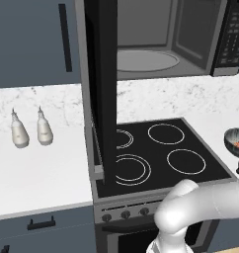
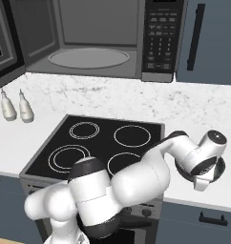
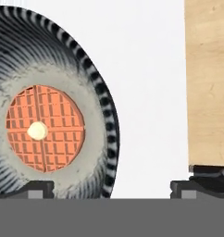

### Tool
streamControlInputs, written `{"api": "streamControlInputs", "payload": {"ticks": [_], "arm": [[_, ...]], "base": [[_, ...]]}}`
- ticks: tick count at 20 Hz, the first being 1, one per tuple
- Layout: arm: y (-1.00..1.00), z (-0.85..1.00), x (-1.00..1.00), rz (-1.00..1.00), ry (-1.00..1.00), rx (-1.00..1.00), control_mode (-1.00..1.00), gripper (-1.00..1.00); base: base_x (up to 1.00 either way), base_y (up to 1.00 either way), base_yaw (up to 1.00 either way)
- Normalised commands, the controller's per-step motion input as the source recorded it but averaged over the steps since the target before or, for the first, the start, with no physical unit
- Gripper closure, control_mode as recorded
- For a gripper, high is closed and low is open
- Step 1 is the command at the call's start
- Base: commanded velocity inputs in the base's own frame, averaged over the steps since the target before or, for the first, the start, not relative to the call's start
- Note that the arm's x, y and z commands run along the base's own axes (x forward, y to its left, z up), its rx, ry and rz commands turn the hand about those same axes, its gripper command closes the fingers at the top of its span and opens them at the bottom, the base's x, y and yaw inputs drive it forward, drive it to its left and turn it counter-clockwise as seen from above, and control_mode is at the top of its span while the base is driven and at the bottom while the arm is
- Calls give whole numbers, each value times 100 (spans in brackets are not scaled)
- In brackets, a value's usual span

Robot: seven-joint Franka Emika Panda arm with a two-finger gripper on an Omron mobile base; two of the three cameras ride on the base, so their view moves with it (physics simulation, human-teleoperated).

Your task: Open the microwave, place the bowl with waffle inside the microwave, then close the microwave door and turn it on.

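Your fingers [image 3: 111,190] stand spread, straddling the bowl's [image 3: 93,78] rim on the white tabletop [image 2: 194,112] right of the stovetop [image 1: 161,148]. The waffle [image 3: 44,128] lies inside. The microwave [image 2: 96,38] gapes open; its keypad [image 2: 162,38] lettering is probably too small to read.
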Motion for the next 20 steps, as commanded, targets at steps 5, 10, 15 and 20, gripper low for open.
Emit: {"api": "streamControlInputs", "payload": {"ticks": [5, 10, 15, 20], "arm": [[-5, -35, 1, -4, 0, 0, -100, -100], [0, -27, 1, -3, 0, 0, -100, -100], [0, -17, 8, -1, 0, 0, -100, -100], [0, -10, 16, 0, 0, 0, -100, -100]], "base": [[0, 0, 0], [0, 0, 0], [0, 0, 0], [0, 0, 0]]}}
